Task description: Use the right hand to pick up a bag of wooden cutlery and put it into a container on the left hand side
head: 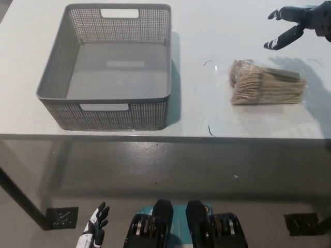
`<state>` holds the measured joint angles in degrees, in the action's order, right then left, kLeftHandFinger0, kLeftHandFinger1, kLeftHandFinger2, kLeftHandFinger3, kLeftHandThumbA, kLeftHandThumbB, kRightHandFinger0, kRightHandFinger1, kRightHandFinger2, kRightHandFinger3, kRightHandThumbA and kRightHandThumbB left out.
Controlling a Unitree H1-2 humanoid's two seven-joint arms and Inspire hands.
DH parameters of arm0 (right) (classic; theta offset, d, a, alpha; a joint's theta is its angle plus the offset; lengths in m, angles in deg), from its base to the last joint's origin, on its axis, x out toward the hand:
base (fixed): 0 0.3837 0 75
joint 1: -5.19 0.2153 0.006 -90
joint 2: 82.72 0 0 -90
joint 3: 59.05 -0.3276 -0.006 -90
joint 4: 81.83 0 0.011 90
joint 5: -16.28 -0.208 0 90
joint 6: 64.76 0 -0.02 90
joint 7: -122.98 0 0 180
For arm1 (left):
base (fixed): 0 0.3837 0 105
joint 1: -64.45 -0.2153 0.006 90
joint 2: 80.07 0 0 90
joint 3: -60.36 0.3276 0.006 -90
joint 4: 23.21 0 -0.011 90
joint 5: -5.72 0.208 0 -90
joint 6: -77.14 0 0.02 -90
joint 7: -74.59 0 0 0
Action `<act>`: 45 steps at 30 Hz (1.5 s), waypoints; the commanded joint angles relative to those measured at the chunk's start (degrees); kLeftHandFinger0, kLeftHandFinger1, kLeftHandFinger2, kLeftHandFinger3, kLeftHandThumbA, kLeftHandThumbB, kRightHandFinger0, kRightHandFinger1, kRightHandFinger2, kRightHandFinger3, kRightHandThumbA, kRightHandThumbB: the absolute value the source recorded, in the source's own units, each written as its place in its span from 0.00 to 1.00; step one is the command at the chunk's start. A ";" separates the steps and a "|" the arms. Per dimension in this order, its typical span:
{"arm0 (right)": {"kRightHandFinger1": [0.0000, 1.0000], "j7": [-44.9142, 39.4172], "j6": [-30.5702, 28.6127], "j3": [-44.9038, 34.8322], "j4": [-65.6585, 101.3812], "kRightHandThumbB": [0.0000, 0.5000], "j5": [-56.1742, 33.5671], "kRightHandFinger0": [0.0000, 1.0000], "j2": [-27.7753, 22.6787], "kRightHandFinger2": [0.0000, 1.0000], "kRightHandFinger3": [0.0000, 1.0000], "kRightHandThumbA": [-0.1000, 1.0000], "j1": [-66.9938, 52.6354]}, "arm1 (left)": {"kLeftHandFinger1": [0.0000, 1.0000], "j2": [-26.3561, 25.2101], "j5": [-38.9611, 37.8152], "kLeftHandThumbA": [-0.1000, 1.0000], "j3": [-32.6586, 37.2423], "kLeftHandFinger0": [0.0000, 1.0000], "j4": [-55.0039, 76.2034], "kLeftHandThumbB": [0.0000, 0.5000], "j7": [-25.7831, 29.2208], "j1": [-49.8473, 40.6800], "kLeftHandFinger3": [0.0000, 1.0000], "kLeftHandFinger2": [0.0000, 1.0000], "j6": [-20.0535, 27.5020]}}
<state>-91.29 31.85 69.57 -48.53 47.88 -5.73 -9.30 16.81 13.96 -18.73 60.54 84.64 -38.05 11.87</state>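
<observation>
**Cutlery bag on the table, black hand open beyond it**

A pale white rectangular table (207, 116) fills the upper half of the head view, its front edge running across the middle of the picture, with grey floor below.

On the table's left part stands a grey, square plastic basket (103, 118) with perforated walls and a slot handle cut into its near and far sides. Nothing lies inside it.

The clear plastic bag of light wooden cutlery (266, 83) lies flat on the table's right part, well apart from the basket. Its pieces are bundled side by side, lengthwise from left to right, and the right hand casts a soft shadow toward the far right.

The black right hand (297, 23) hangs at the top right corner, beyond the bag and not touching it. Its fingers are spread wide and hold nothing.

The white left hand (94, 227) rests low at the bottom left, in front of the table's edge, fingers apart and empty.
</observation>
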 commanded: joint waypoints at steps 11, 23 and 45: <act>1.00 -12.78 -3.04 -1.98 -0.66 1.00 -0.71 1.00 -1.45 1.00 1.00 0.70 5.07 | 1.00 -1.55 0.40 1.00 0.71 1.00 0.26 0.31 -0.50 1.42 1.00 1.00 2.20; 1.00 -13.57 -5.21 0.59 -2.17 1.00 2.71 1.00 0.33 1.00 1.00 0.64 2.19 | 1.00 -2.03 -0.15 1.00 0.95 1.00 -0.06 0.30 -0.58 2.20 1.00 1.00 2.20; 1.00 -2.45 -12.85 3.03 -19.89 1.00 5.38 1.00 9.24 1.00 1.00 0.64 -9.24 | 1.00 -3.35 -0.64 1.00 1.79 1.00 -1.00 0.35 -1.74 4.21 1.00 0.95 2.20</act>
<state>-93.60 22.25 72.19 -65.31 52.71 0.63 -14.49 14.50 13.77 -17.30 59.09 84.03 -35.46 11.88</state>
